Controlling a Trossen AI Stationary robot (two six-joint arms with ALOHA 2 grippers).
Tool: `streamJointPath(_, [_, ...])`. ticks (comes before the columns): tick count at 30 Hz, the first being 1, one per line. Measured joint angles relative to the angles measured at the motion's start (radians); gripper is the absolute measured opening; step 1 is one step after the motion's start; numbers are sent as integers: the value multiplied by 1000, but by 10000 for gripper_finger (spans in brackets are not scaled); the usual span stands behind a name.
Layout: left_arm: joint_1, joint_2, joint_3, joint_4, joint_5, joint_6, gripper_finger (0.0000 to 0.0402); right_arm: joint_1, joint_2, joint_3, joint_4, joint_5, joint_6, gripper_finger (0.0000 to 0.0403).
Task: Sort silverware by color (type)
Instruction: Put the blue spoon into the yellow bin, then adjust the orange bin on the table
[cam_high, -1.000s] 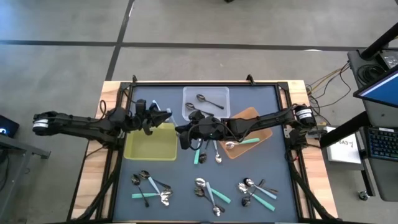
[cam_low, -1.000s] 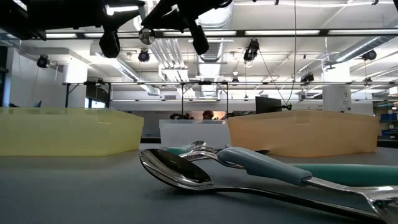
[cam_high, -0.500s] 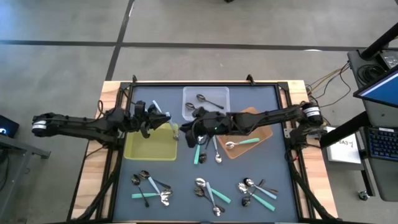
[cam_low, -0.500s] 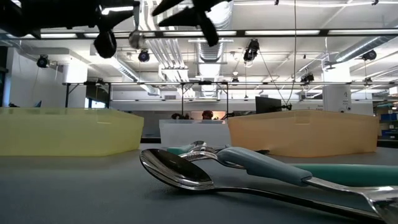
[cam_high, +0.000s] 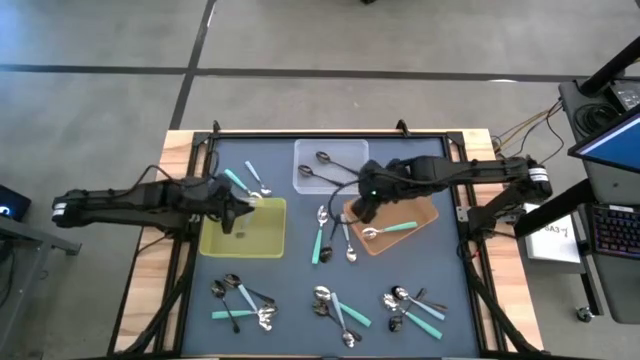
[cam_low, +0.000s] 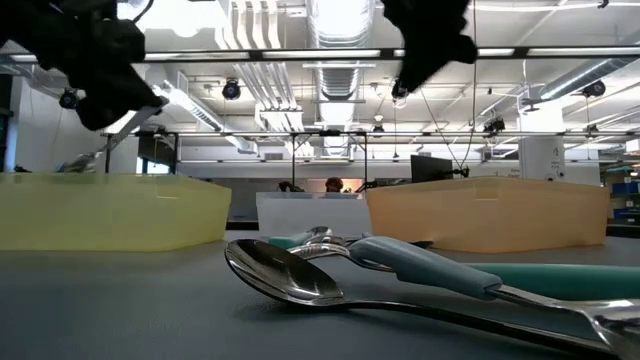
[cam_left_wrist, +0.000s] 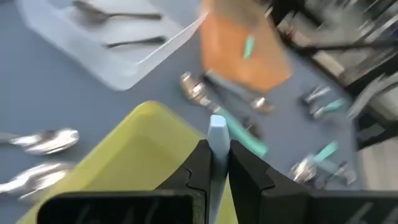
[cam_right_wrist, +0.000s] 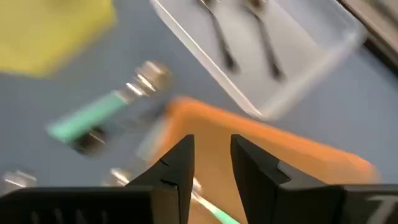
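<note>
Yellow tray (cam_high: 262, 243): left gripper (cam_high: 234, 212) above its rim, clamped on a pale-blue-handled utensil (cam_left_wrist: 217, 140).
Orange-brown tray (cam_high: 420, 213): right gripper (cam_high: 362, 205) over its edge, fingers parted, holding nothing; one teal-green-handled spoon (cam_high: 388, 229) inside.
Clear tray (cam_high: 350, 150): two dark spoons (cam_high: 335, 162).
Remaining silverware (cam_high: 338, 309): heaps along the table's near side (colours mixed), a cluster between the yellow and orange-brown trays, and two utensils behind the yellow tray.

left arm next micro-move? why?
Probably lower and release: the left gripper, shut on a pale-blue-handled utensil, hangs over the yellow tray, which looks empty. The right gripper, empty with a gap between its fingers, is over the orange tray.
</note>
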Motion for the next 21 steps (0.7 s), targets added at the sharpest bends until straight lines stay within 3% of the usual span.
streamJointPath(7, [0,79,161,-264,-44,122,35,-7,77,-13,-265,30,-103,71])
streamJointPath(13, [0,184,199,-324,-43,154,88,-46,171,-19,-290,30,-197,73])
streamJointPath(21, [0,290,197,-354,-42,197,122,-133,296,-25,-305,29,-262,71])
